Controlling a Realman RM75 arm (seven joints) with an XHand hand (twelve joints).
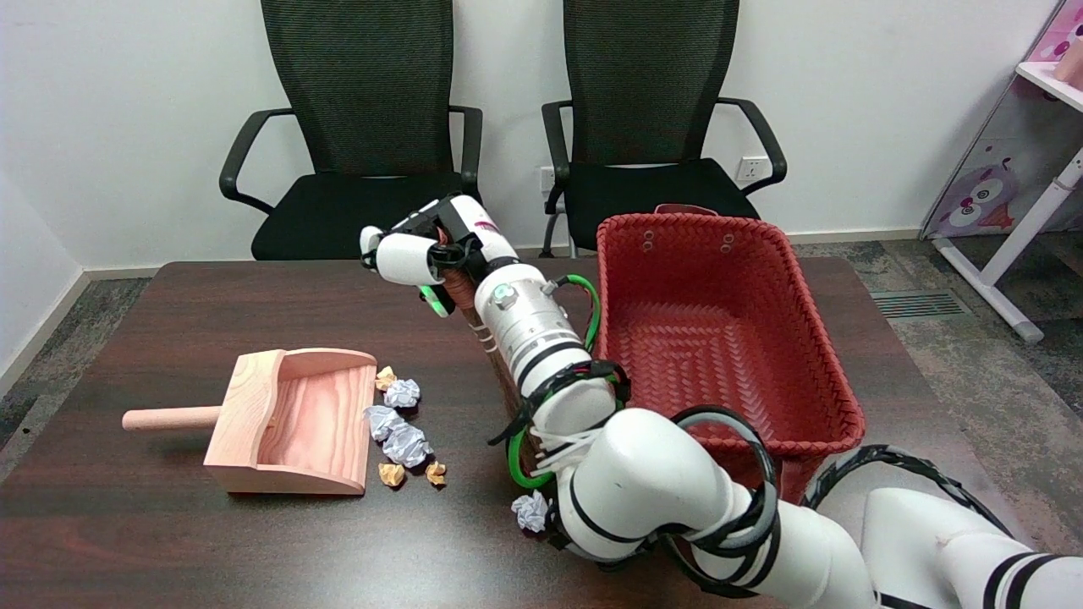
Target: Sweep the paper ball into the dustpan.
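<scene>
A wooden dustpan (292, 423) lies on the table's left side, its handle pointing left and its mouth facing right. Several crumpled white paper balls (406, 443) and small orange scraps (391, 474) sit right at its mouth. One more white paper ball (531, 511) lies apart, near the front edge beside my right arm. My right hand (423, 249) is raised over the table's far middle, its fingers gripping the top of a brown brush (462, 292). The brush runs down under my forearm, which hides most of it.
A large red woven basket (719, 330) stands on the table's right half, close against my right forearm. The table (169, 524) is dark wood. Two black office chairs (364, 169) stand behind it. A white desk frame shows at the far right.
</scene>
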